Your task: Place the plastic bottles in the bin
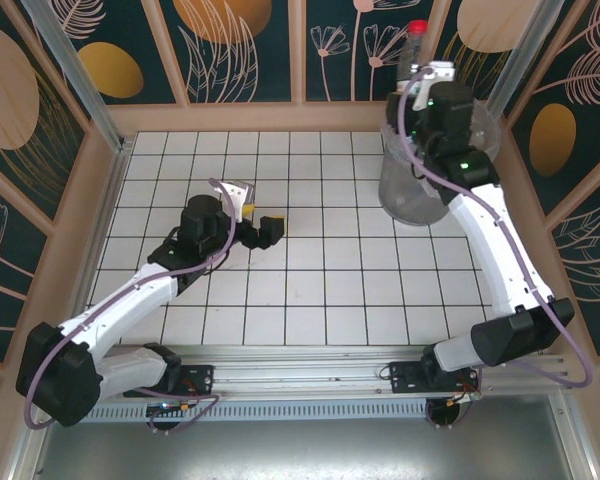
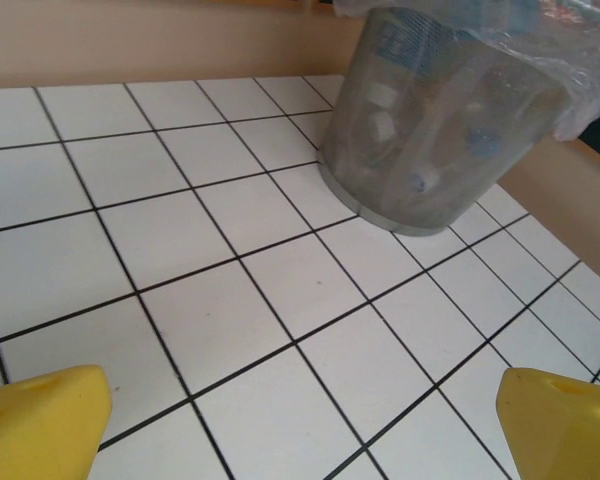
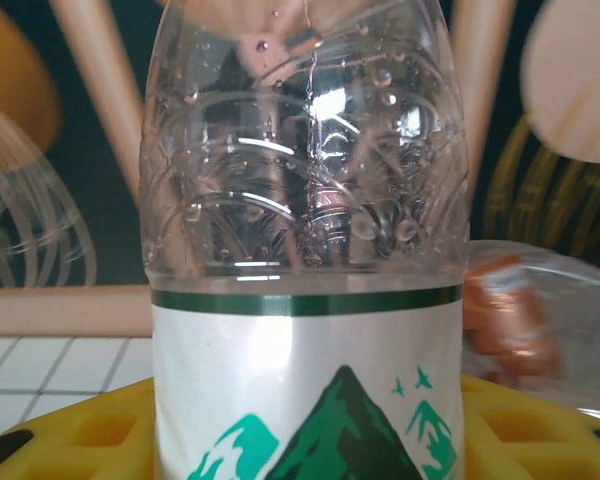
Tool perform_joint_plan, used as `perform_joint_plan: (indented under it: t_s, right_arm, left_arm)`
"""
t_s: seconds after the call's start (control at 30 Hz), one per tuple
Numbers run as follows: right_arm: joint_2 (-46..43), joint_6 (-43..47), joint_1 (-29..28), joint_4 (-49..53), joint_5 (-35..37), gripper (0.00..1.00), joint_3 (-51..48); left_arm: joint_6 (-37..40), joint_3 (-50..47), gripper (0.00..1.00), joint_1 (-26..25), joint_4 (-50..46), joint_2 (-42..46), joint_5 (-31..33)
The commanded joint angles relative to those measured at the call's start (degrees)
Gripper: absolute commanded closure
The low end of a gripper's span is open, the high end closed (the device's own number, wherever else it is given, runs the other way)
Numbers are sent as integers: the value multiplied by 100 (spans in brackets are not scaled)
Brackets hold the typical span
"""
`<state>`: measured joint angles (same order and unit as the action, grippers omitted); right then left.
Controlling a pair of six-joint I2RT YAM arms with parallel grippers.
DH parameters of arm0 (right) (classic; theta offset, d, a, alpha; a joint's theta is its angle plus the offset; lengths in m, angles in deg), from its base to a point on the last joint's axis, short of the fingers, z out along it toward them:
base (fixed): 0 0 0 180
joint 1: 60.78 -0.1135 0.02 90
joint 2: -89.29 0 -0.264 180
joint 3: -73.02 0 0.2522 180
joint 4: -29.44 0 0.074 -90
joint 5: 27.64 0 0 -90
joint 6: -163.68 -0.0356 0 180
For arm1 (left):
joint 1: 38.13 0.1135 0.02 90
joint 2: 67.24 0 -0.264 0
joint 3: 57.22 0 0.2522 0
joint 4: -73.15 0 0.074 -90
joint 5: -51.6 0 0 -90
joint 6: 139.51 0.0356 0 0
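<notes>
Clamped in right gripper (image 1: 420, 82): an upright clear plastic bottle (image 1: 412, 45) with red cap and white label printed with a green mountain. Just beneath that gripper, tall round grey bin (image 1: 412, 195) lined with crinkled clear bag (image 2: 540, 50), other bottles (image 2: 420, 150) dimly seen through its wall. On left gripper (image 1: 267, 228), yellow fingers (image 2: 40, 420) spread wide, nothing between. White tiled table (image 2: 230, 300) below it, bin ahead to its right.

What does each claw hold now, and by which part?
The right claw grips a clear bottle by its labelled body. The left claw is open and empty.
</notes>
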<state>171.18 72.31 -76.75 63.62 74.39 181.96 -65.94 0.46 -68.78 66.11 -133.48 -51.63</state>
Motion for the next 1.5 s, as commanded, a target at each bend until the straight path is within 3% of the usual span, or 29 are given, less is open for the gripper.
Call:
perform_joint_plan:
  t_s: [0.0, 0.3, 0.43, 0.6, 0.83, 0.9, 1.03, 1.17, 1.47]
  right_arm:
    - [-25, 90, 494, 342, 56, 46, 174]
    - [150, 121, 1799, 155, -558, 46, -125]
    - [433, 164, 2172, 70, -857, 46, -24]
    - [783, 411, 2291, -320, -730, 47, -153]
    - [1224, 431, 2409, -578, -1096, 47, -122]
    - [1233, 453, 2412, -566, -1498, 47, -160]
    - [1060, 529, 2405, -750, -1962, 47, -414]
    - [719, 635, 2375, -1109, -1672, 46, -649]
    - [444, 831, 2126, -958, -2117, 46, -394]
  left_arm:
    - [210, 165, 1, 24, -285, 206, 348]
    - [158, 257, 1, 24, -385, 111, 332]
    - [40, 298, 1, 24, -574, 120, 764]
    - [-71, 353, 1, 24, -933, 102, 1507]
    - [84, 706, 1, 46, -2110, -127, 2556]
    - [47, 723, 1, 76, -2391, -207, 2759]
    - [-174, 657, 1, 207, -2547, -334, 2613]
    - [-335, 648, 1, 326, -2696, -440, 2632]
    - [-444, 541, 1, 713, -2967, -397, 2611]
